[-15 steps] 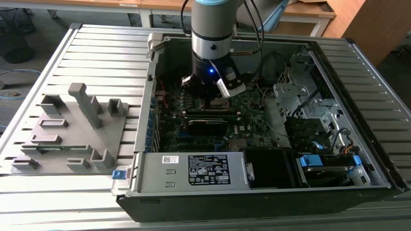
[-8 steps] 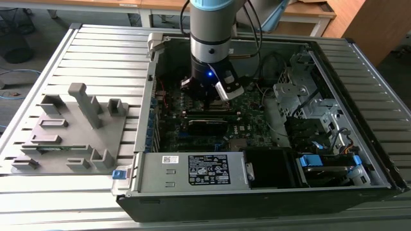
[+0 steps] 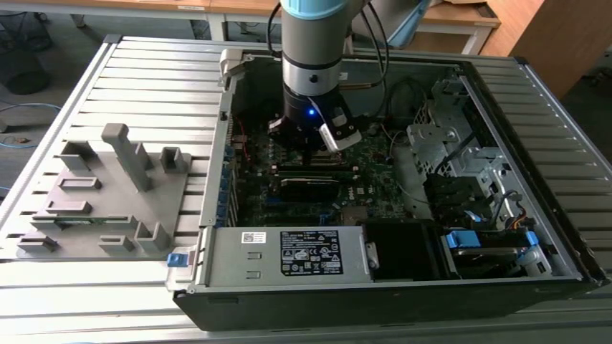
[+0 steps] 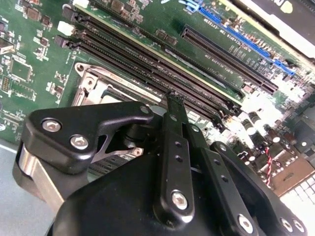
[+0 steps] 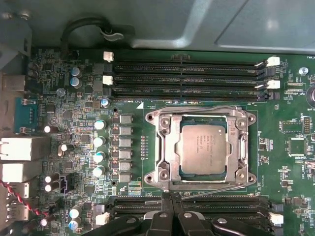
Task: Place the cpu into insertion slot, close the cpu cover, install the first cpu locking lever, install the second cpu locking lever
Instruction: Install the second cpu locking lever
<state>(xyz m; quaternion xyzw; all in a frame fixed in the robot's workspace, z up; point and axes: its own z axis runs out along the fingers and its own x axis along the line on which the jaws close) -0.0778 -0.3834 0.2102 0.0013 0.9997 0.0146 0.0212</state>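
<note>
CPU: small flat square chip with dull grey-brown metal top, seated in the socket at the middle of the green motherboard, between two banks of black memory slots.
CPU handling: judged light, rigid, smooth-topped; fragile contacts underneath, so best taken by the bare edges only, kept level, never pressed down.
CPU cover: thin silvery square metal frame plate with open window, lying down flat around the chip, framing it on all four sides.
Cover handling: judged stiff thin sheet metal, hinged, springy; best pushed on the frame's border, not on the chip.
Locking lever: thin bright wire rod running along the socket edge nearest the gripper; latched or not cannot be told.
Gripper: black two-finger gripper just beside that socket edge, fingertips pressed together with nothing between them, holding nothing.
Setting: open dark desktop computer case lying on a slatted metal table, arm reaching down into it.
</note>
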